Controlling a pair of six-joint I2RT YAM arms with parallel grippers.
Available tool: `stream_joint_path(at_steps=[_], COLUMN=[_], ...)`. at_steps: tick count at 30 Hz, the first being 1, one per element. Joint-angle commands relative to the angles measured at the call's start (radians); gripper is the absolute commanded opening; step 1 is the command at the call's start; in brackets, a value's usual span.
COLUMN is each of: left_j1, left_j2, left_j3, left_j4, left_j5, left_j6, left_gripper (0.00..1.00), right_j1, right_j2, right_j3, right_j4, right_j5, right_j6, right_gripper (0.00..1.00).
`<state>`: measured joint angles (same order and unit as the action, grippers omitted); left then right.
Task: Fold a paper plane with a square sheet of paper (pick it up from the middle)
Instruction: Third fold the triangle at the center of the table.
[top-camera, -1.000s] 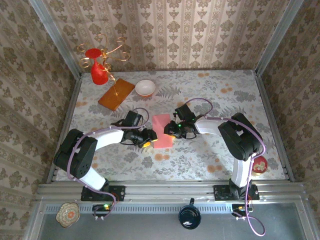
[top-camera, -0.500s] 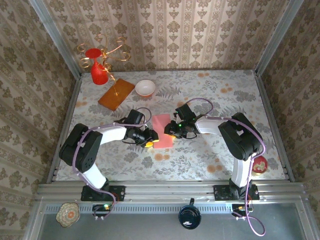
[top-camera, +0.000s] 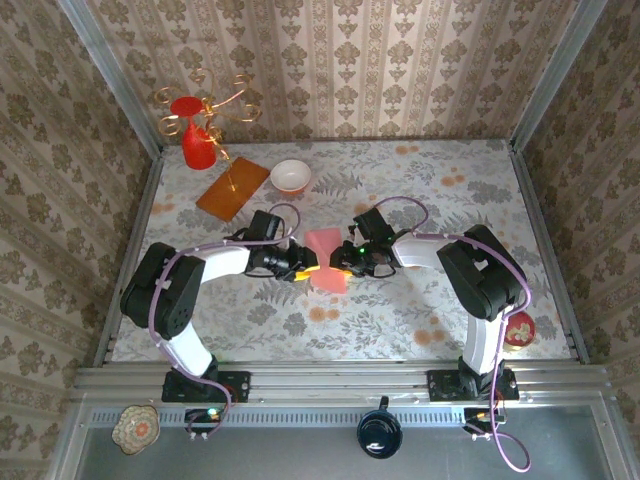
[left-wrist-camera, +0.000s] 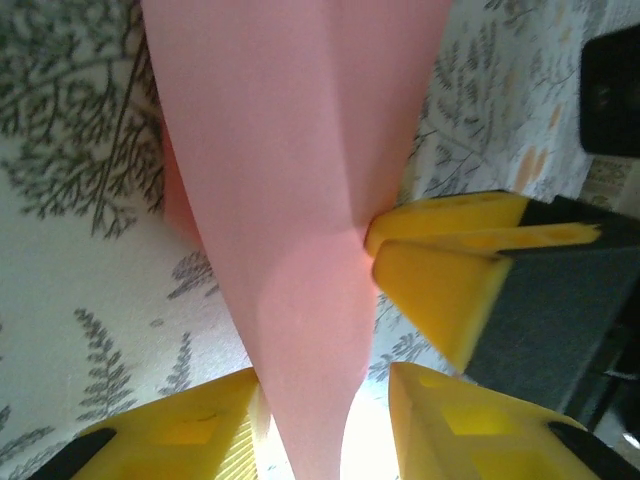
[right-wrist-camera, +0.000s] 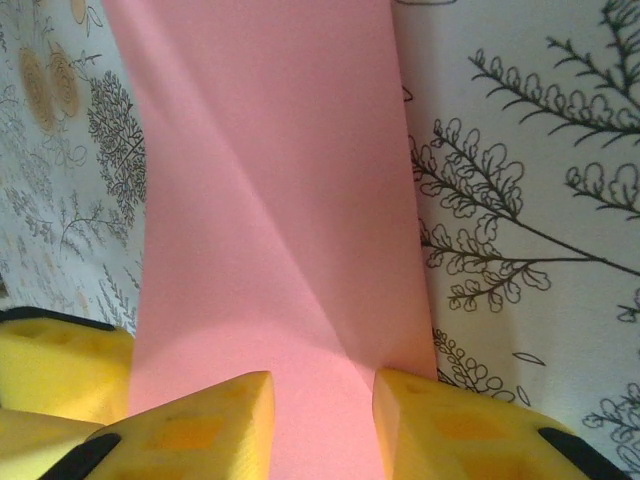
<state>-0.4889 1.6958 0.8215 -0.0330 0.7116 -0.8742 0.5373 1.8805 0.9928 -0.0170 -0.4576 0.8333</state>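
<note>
The right gripper (right-wrist-camera: 322, 390) is part open at the square sheet of paper (top-camera: 322, 243) mid-table. The left gripper (left-wrist-camera: 325, 385) is still closing around it. The bowl (top-camera: 290, 176) and board (top-camera: 232, 188) sit near the far left corner, not in the way.

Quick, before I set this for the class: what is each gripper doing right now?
Left gripper: still closing around the square sheet of paper at its middle.
Right gripper: part open, at the same sheet from the opposite side.

**Wallpapered enclosure, floral tabletop**

Three sides are closed off by walls of beige damask-striped wallpaper (top-camera: 340, 60), joined at grey aluminium corner posts (top-camera: 112, 75). The flat table (top-camera: 450, 200) is covered in a pale cloth printed with grey ferns and orange flowers. A ribbed grey metal rail (top-camera: 330, 382) is fixed along its near edge. The scene is evenly lit.
</note>
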Motion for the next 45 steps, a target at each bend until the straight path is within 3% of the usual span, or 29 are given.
stream_joint_path(at_steps=[1,14,22,28,34,45], left_j1=[0.013,0.021,0.021,0.023,0.027,0.028], left_j2=[0.031,0.062,0.055,0.011,-0.036,-0.044], left_j3=[0.037,0.045,0.036,0.038,0.024,0.008], left_j4=[-0.026,-0.049,-0.040,-0.036,-0.015,0.002], left_j5=[0.017,0.008,0.005,-0.016,-0.028,-0.044], left_j6=[0.023,-0.013,-0.043,-0.082,-0.149,-0.202], left_gripper=[0.36,0.28,0.09,0.06,0.06,0.06], right_j1=[-0.011,-0.017,-0.023,-0.017,0.045,0.219], right_j2=[0.024,0.002,-0.066,-0.211,-0.368,-0.370], right_j3=[-0.033,-0.049,-0.068,-0.097,-0.222,-0.324], right_j4=[-0.046,0.002,0.089,0.115,0.210,0.397], right_j5=[0.021,0.003,0.007,0.087,0.254,0.312], right_j6=[-0.012,0.005,-0.021,-0.189,-0.427,-0.834], right_gripper=[0.35,0.35,0.39,0.49,0.68,0.71])
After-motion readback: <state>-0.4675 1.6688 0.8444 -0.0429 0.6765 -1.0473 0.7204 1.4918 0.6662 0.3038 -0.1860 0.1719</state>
